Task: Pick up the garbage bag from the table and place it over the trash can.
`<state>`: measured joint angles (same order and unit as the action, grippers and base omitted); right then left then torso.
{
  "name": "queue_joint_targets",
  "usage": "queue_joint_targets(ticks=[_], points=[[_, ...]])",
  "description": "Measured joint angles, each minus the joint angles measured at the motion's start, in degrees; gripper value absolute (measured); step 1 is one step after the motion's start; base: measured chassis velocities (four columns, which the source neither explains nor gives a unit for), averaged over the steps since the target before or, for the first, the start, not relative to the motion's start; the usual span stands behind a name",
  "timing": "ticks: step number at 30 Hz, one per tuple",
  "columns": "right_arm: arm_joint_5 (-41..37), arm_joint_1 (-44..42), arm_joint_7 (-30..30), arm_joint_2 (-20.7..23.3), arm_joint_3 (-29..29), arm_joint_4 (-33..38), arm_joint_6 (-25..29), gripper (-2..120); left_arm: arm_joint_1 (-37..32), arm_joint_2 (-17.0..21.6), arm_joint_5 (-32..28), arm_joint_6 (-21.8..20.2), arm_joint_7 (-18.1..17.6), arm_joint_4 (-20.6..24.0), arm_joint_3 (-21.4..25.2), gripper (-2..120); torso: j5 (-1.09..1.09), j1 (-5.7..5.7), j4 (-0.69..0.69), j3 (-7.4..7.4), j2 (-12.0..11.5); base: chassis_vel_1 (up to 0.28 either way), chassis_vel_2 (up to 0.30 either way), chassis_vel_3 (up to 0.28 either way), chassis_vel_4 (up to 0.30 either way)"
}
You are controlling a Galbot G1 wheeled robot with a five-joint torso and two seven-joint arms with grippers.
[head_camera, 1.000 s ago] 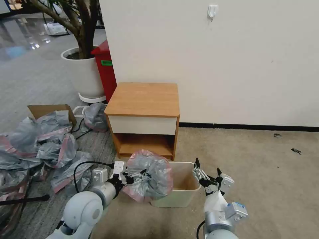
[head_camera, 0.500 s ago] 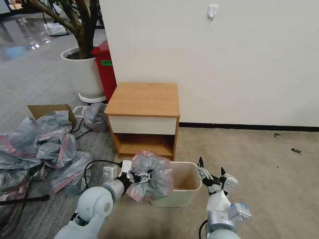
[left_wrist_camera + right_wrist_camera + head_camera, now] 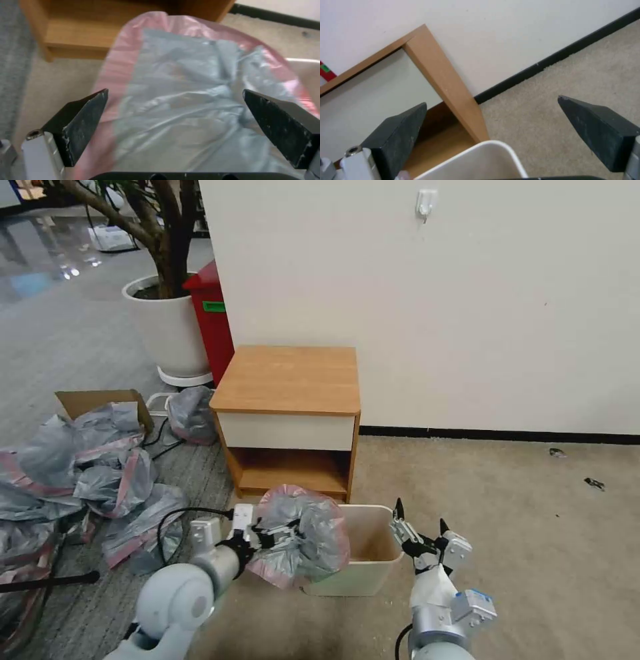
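1 garbage bag, lower centre, draped on 1 trash can's left rim, around left gripper, jaws apart. 1 right gripper, jaws apart, empty. 1 nightstand, centre.

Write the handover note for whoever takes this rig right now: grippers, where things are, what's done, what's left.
Left gripper: fingers spread open, pressed into the garbage bag, which bunches at the trash can's left rim.
Right gripper: open, empty, by the can's right rim.
Nightstand: behind the can, bag already off it.
Done: bag picked up and brought to the can.
Left: spread the bag's mouth over the rim; most of the can's opening is uncovered.
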<state>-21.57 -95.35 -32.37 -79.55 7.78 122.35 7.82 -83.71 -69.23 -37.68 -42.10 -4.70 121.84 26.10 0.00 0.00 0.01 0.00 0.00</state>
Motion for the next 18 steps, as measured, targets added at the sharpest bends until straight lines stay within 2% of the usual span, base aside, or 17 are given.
queue_joint_targets(ticks=[10,18], points=[[0.5,-0.4,0.0,0.2,0.1,0.3,0.6,100,2.5,-0.3,3.8,0.0,0.3,-3.0,-2.7,100,0.0,0.0,-0.01,0.0,0.0,0.0,0.0,0.0,0.0],[0.8,-1.3,0.0,0.2,0.9,1.1,1.5,100,4.7,-0.4,4.3,-0.1,1.6,-5.2,-5.0,100,0.0,0.0,-0.01,0.0,0.0,0.0,0.0,0.0,0.0]])
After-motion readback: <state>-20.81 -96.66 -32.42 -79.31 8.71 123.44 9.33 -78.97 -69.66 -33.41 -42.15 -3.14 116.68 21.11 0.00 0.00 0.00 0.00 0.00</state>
